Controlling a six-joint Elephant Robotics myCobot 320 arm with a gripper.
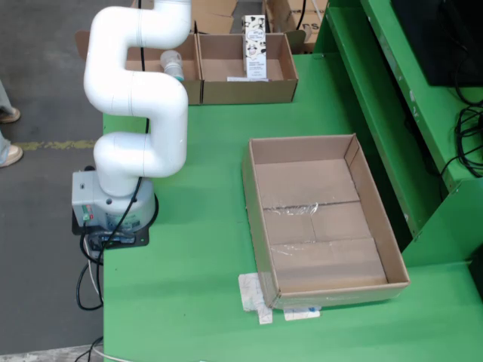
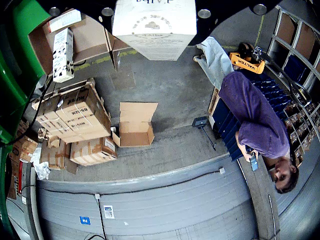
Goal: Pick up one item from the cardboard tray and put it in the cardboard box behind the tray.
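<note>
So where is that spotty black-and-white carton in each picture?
View from above: the black-and-white carton stands upright at the top edge, right of the arm, inside an open cardboard box.
View that moves with the arm: it is at the upper left, standing in that box.
Shared landmark: the cardboard box around it, next to the green table.

Empty brown cardboard tray (image 1: 324, 219) w/ taped floor on green table, white carton (image 2: 154, 25) at top of pincer-cam view
</note>
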